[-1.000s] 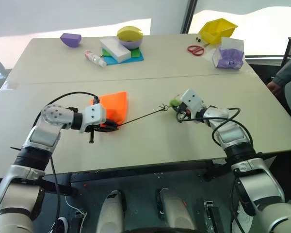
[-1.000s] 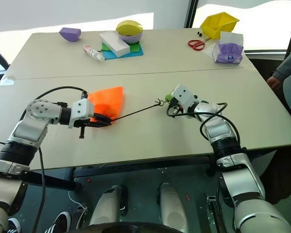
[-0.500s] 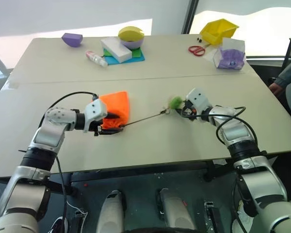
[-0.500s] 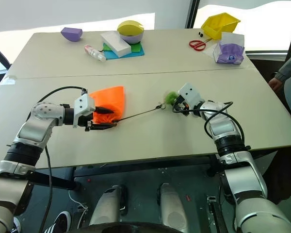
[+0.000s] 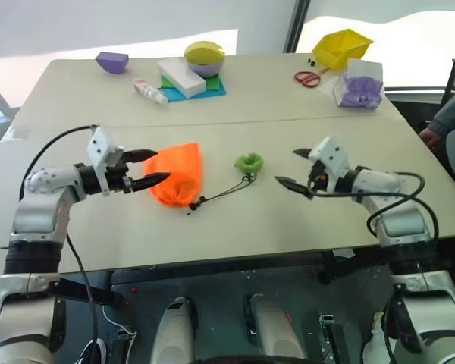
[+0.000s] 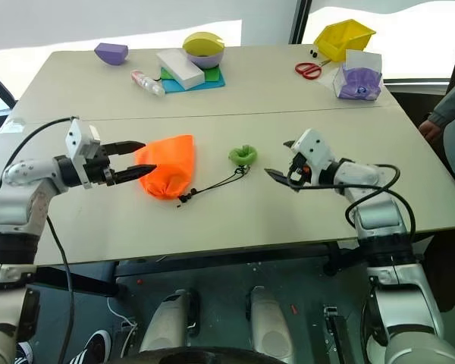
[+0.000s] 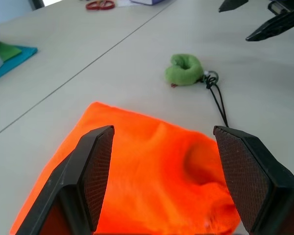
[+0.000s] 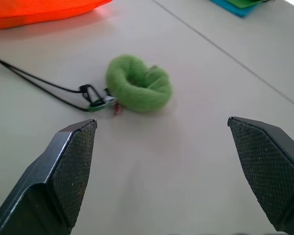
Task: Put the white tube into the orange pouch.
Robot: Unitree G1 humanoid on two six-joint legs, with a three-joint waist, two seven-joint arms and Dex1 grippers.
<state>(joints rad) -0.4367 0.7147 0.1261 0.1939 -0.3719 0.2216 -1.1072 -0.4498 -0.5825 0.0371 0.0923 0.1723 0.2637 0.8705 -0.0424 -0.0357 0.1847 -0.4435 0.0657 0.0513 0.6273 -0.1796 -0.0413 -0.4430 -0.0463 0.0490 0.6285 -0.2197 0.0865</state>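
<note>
The orange pouch [image 6: 167, 166] lies on the bench [image 6: 235, 216] with its mouth gathered, cord [image 6: 216, 184] and green ring [image 6: 243, 155] trailing toward the right gripper [image 6: 280, 159]; the left gripper [image 6: 140, 157] hovers just beside the pouch, and both sets of fingers are spread and empty. I can make out the white tube; it lies beside the white block at the far side of the bench, not inside the pouch. The risk is a gripper snagging the loose cord and dragging the pouch, or spilling whatever it holds.
</note>
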